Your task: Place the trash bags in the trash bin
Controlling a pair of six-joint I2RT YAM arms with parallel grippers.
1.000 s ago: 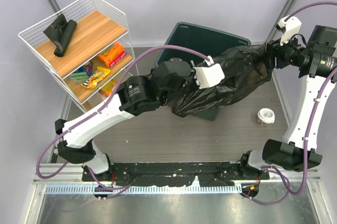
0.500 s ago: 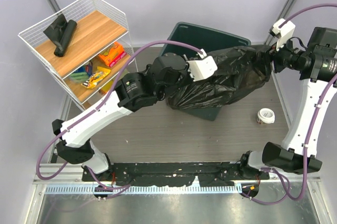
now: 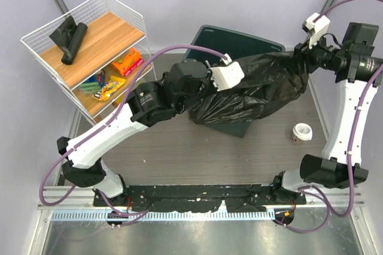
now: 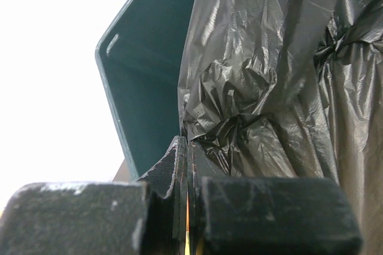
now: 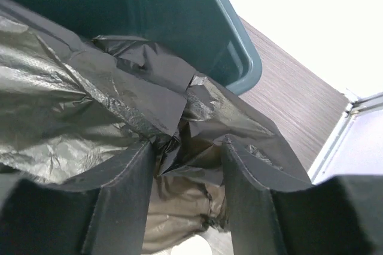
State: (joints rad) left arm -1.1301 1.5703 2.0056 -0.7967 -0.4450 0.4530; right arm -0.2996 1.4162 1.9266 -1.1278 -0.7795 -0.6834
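Trash bag [image 3: 263, 87] over bin [image 3: 239, 32]; left claw [image 4: 187, 145] pinches it; right claw [image 5: 190, 144] astride fold, grip unclear.

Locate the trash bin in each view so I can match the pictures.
Top external: the bin sits at upper centre, with only its far rim and inside showing.
Left wrist: left of centre, its teal wall and rim corner in view.
Right wrist: across the top, its rim corner at right of centre.
Shared landmark: the black bag draped over the bin.
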